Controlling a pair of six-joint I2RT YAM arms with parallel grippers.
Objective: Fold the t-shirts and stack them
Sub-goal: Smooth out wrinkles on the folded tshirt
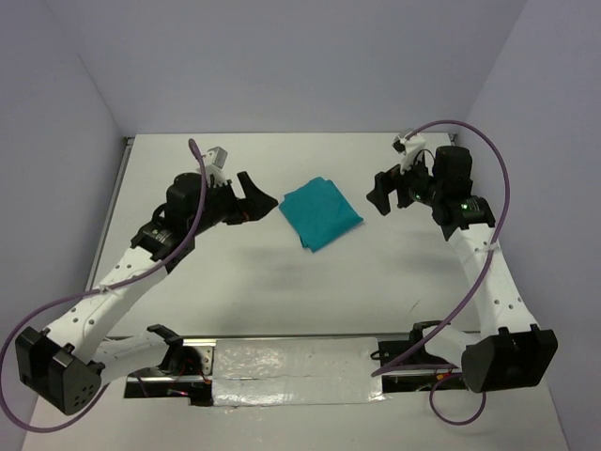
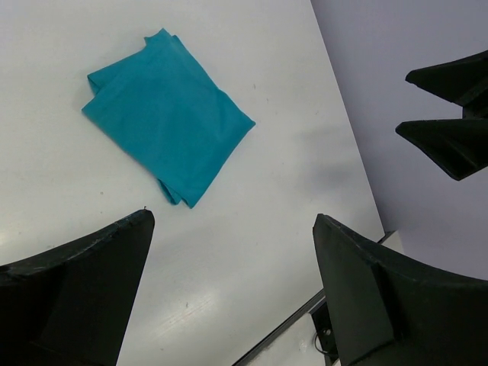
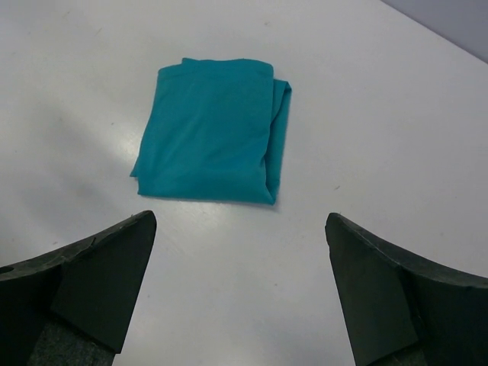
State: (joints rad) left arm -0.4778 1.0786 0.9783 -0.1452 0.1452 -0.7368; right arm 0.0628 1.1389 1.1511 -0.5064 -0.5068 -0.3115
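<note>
The teal t-shirt [image 1: 321, 213] lies folded into a small flat rectangle on the white table, between the two arms. It also shows in the left wrist view [image 2: 169, 114] and in the right wrist view [image 3: 211, 130]. My left gripper [image 1: 257, 204] is open and empty, just left of the shirt and apart from it. My right gripper [image 1: 382, 196] is open and empty, a little right of the shirt and apart from it. In the left wrist view [image 2: 232, 229] and the right wrist view [image 3: 240, 229] only bare table lies between the jaws. No tag shows.
The white table [image 1: 282, 282] is enclosed by pale walls at the back and sides. Its left edge has a metal rail [image 1: 111, 202]. A taped mounting strip [image 1: 291, 371] with the arm bases runs along the near edge. The right gripper's fingers [image 2: 450, 122] show in the left wrist view.
</note>
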